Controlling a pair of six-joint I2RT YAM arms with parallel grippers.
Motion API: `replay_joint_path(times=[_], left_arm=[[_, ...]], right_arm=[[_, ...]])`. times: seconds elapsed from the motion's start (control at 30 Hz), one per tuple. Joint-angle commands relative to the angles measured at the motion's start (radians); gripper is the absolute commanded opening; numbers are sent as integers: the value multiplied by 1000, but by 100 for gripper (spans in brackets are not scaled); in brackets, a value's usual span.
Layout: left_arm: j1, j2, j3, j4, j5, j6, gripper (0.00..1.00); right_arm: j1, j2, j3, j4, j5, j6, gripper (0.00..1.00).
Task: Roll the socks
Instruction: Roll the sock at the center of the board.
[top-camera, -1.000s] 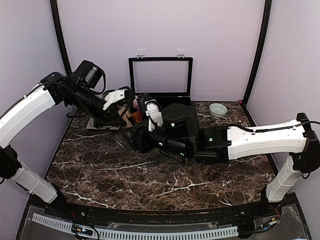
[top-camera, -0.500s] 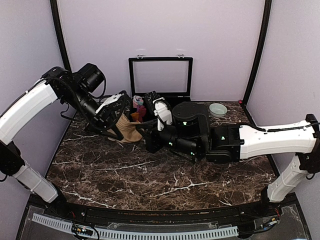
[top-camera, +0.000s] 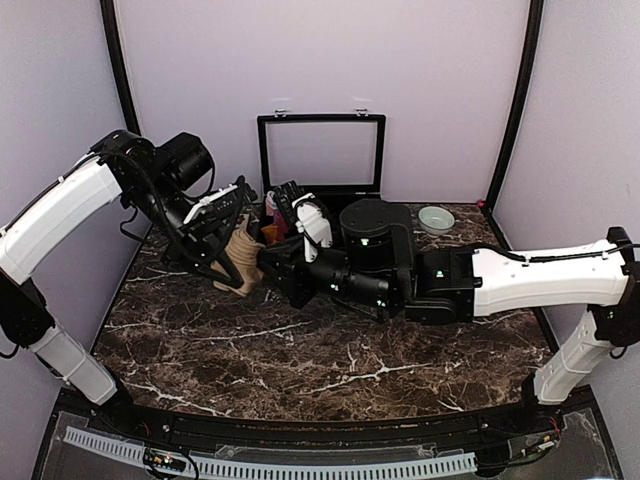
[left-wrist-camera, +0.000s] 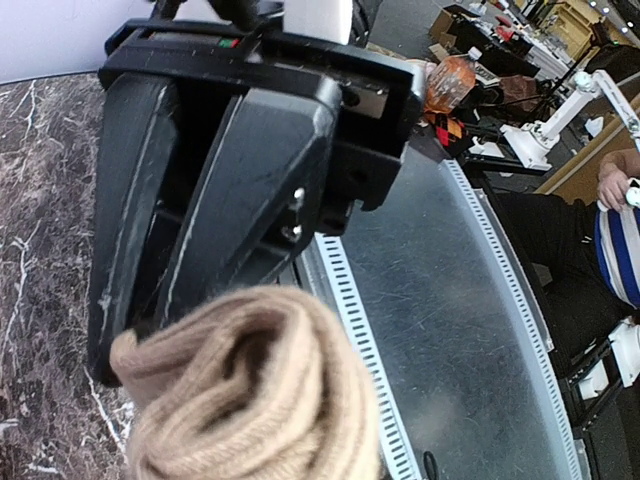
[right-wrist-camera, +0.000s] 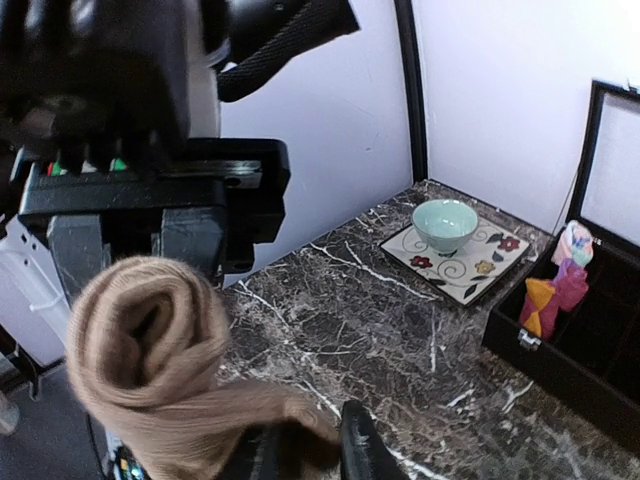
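Right wrist view: the left gripper (right-wrist-camera: 135, 245) is clamped on the rolled tan-brown knit sock (right-wrist-camera: 150, 330), steadying the coil, I judge. Below it the right gripper (right-wrist-camera: 310, 455), nearly closed, pinches the loose tail taut. The open black hinged box (right-wrist-camera: 600, 360) crowds the right of these jaws. The dark marble tabletop (right-wrist-camera: 400, 330) beneath leaves room.

2 robot arms: the left arm (top-camera: 60, 215) and right arm (top-camera: 540, 275) share glossy white shells, rounded black joints and looping black cables. Small green lights dot the right arm. The left gripper (left-wrist-camera: 150, 335) has scuffed matte black fingers (left-wrist-camera: 130, 200).
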Motion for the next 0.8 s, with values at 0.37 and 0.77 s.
replay_joint_path(times=[0.37, 0.77], left_arm=[[0, -26, -32, -43, 34, 27, 0], [-1, 0, -23, -43, 31, 14, 0]], right_arm=[[-122, -261, -41, -76, -318, -172, 71], [-113, -46, 101, -18, -592, -149, 78]])
